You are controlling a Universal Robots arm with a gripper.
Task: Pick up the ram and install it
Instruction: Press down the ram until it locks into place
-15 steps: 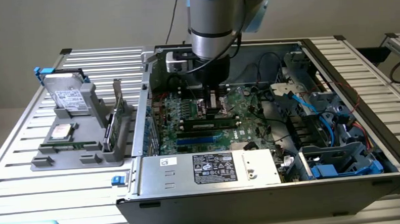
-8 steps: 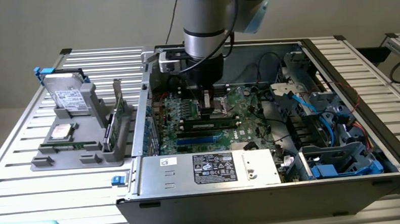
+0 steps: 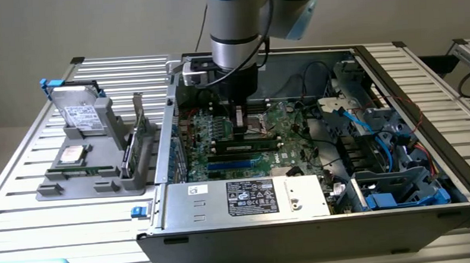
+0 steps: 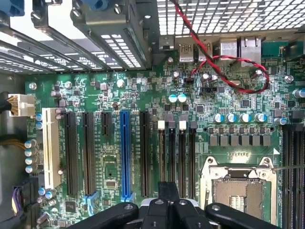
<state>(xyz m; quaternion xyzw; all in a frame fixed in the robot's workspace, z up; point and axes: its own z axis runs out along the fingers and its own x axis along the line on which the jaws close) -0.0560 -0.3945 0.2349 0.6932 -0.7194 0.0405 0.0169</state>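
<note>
While above the motherboard (image 3: 286,126), my closed gripper (image 4: 167,202), with the ram (image 3: 247,147) at its six o'clock.

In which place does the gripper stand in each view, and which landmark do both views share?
Exterior view: the gripper hangs under the arm inside the open computer case, low over the green motherboard.
Wrist view: the gripper, jaws shut, is above the motherboard, between the long black slots and the CPU socket.
Shared landmark: the metal CPU socket, which in the exterior view lies just at the gripper's side, toward the exterior view's right.
</note>
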